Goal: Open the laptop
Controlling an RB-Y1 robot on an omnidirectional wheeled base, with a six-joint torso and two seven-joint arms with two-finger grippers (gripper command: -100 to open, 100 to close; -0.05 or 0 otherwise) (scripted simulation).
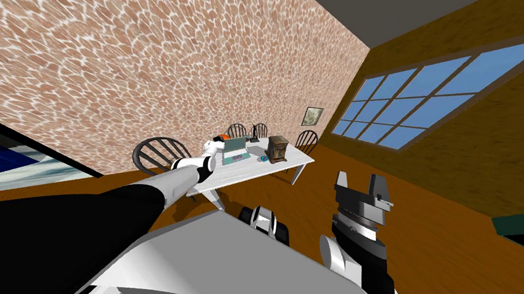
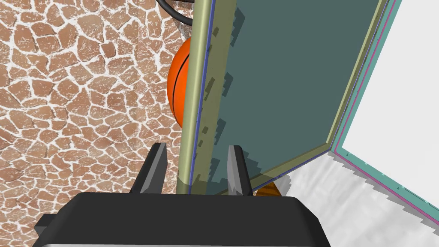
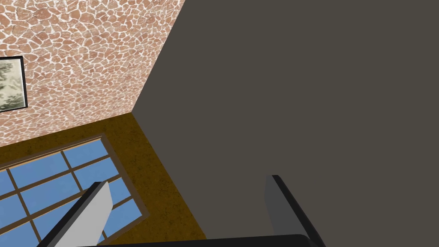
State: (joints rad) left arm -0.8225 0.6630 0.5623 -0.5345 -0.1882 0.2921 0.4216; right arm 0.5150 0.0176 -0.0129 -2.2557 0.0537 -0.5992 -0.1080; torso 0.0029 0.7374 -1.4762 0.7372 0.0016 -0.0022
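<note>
The left gripper (image 2: 196, 147) clenches its 2 thin blades on the laptop (image 2: 278, 85), at its flat olive-rimmed lid; the right gripper (image 3: 186, 180) gapes, released.

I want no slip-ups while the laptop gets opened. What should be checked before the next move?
1. Left gripper shut on the laptop lid at its edge: ok.
2. Lid raised off the keyboard half: ok, it stands about upright.
3. Basketball behind the lid, apart from it: cannot tell.
4. Laptop resting on the white table: ok.
5. Right gripper open, held up away from the table: ok.
</note>
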